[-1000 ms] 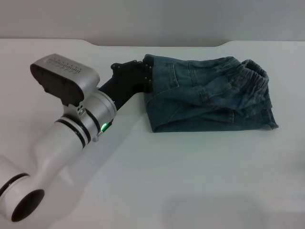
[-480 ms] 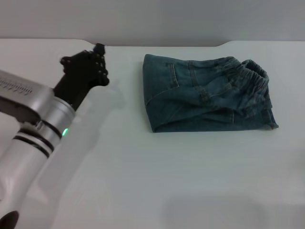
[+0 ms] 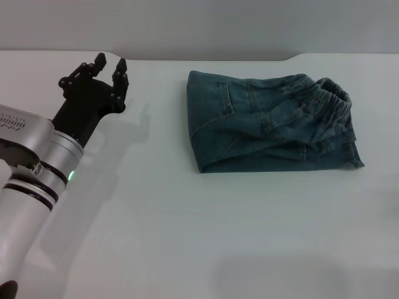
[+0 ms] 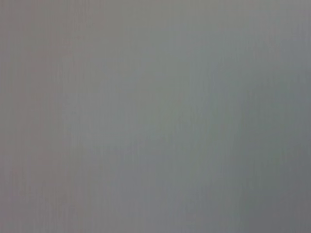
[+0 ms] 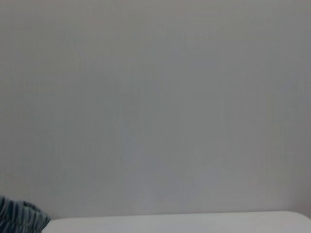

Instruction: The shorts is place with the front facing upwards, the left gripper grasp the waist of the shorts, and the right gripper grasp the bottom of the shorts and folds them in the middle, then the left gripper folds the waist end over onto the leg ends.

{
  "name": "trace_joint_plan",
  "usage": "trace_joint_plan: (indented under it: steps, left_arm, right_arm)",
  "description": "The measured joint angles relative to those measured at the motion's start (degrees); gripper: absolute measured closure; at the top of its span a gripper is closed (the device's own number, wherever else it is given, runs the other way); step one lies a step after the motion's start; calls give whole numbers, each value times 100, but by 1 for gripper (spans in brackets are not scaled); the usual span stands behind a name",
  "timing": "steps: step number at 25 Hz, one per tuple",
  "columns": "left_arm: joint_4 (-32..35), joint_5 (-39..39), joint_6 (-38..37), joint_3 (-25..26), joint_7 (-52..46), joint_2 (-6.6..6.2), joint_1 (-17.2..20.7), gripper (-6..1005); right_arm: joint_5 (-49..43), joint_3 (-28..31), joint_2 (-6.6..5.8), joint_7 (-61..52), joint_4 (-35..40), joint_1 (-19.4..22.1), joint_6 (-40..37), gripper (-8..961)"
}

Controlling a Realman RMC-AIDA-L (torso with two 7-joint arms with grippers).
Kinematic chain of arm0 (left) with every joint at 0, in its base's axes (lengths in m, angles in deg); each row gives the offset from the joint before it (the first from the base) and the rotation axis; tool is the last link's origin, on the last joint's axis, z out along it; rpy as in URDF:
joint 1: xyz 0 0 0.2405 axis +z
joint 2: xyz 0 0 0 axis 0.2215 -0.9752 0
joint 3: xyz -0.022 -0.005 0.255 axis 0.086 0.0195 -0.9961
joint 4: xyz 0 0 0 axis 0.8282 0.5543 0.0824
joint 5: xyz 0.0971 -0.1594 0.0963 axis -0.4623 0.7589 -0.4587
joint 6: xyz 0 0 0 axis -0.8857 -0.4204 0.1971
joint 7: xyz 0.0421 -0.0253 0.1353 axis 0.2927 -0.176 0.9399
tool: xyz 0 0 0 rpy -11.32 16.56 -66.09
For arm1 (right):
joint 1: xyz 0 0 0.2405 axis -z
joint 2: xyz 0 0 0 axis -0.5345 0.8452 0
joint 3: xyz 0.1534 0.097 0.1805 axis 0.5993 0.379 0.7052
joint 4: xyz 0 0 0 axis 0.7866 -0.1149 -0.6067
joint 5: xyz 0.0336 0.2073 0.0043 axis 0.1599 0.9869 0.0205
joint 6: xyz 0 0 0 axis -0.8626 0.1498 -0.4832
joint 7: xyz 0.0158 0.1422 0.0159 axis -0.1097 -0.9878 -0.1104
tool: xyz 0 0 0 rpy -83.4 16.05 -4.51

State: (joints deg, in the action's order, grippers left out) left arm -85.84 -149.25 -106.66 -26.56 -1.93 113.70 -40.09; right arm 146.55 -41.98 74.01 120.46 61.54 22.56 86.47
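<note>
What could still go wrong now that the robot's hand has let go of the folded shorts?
Two small risks. The shorts lie folded on the table, but the gathered waistband at the right end looks bunched and puffy, so the top layer might spring or slide open. The left hand is open, raised and well clear to the left, so a snag looks unlikely, though a careless swing back could nudge the pile. The right hand is out of view.

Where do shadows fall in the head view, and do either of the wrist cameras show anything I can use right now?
Head view: even light, no glare; the left gripper, open, casts a soft shadow on the table to its right, and the folded shorts have a thin shadow along the near edge. Left wrist view: a blank grey field. Right wrist view: mostly plain wall, with a scrap of denim in a corner.
</note>
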Motion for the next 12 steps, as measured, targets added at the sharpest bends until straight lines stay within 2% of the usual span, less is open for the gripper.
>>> trace_joint_plan:
  steps: [2,8,10,12]
  left_arm:
    - [3,0,-8,1,14,-2,28,800]
    - [6,-1,6,8,19,-8,32,693]
    - [110,-33,2,8,52,-18,15,459]
    - [110,-33,2,8,52,-18,15,398]
  right_arm:
    - [-1,-7,0,1,11,0,45,476]
    - [1,2,-1,2,53,-23,128,418]
    - [7,29,0,2,45,-33,140,399]
    - [21,60,1,2,40,-43,147,380]
